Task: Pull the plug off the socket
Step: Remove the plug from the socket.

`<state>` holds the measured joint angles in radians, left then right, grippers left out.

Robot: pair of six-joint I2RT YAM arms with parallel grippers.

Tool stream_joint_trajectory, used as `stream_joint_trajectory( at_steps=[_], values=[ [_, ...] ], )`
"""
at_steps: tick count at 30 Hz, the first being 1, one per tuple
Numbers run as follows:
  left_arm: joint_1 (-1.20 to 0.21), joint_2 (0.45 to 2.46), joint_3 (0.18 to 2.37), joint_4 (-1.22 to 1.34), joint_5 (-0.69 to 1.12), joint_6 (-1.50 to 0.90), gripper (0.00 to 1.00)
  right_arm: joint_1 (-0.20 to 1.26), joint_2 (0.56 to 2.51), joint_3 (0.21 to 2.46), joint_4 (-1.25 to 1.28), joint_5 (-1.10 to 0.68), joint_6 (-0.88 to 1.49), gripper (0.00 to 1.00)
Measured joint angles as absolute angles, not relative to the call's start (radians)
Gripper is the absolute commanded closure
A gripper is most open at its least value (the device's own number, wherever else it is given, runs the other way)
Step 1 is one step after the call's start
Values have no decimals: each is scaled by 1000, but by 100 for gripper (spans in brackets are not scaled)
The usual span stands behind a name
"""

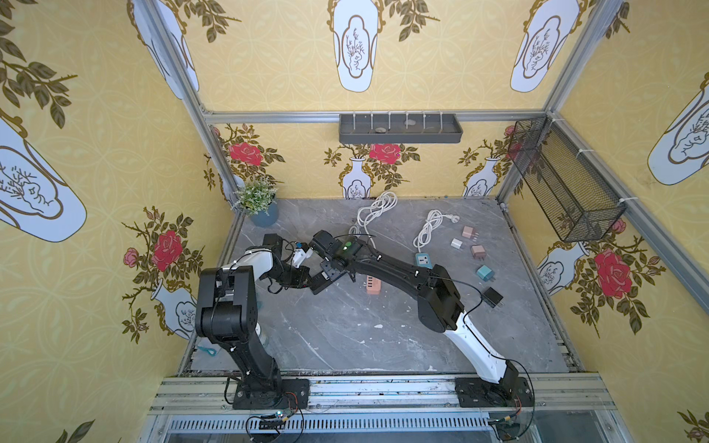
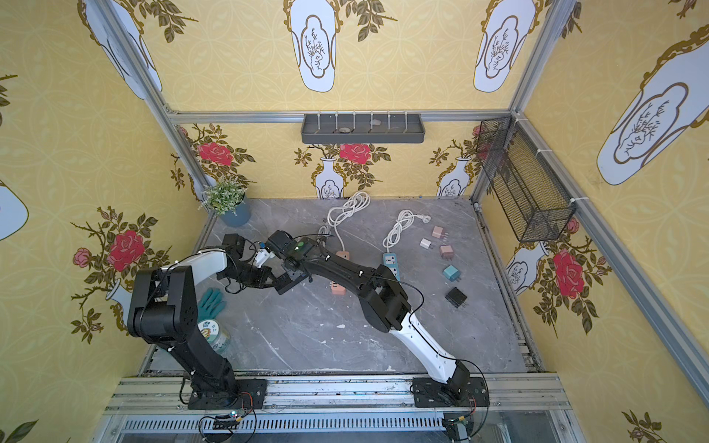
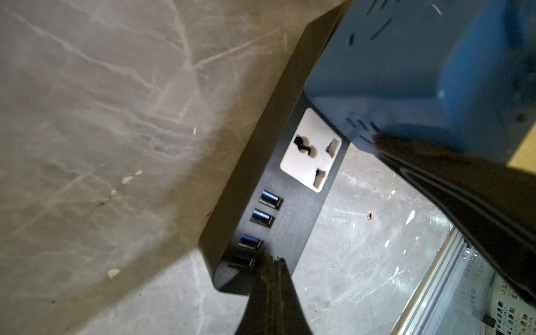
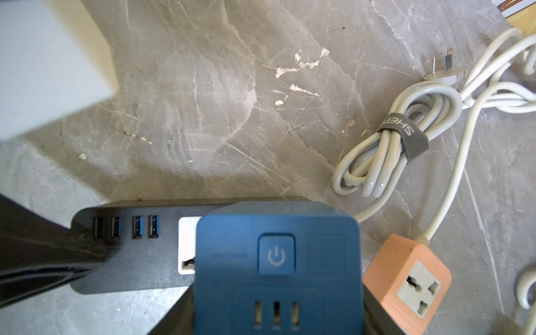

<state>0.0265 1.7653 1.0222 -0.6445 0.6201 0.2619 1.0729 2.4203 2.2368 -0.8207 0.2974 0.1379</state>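
My left gripper (image 3: pixel 269 278) is closed, pressing down the end of the black power strip (image 3: pixel 261 185) near the table's left edge. My right gripper (image 4: pixel 278 290) clamps the blue plug (image 4: pixel 277 261) seated in it. I'd pull straight up without rocking.

A test booth — wallpapered panels (image 1: pixel 115 153) on an aluminium frame (image 1: pixel 376 115).
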Motion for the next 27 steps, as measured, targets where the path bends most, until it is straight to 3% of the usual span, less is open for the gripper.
stream_joint_trajectory(
  at_steps=[17, 27],
  values=[
    [25, 1767, 1022, -639, 622, 262, 100, 928, 2298, 2025, -705, -95, 274, 80],
    [25, 1767, 1022, -639, 622, 262, 100, 928, 2298, 2031, -717, -97, 292, 80]
  ],
)
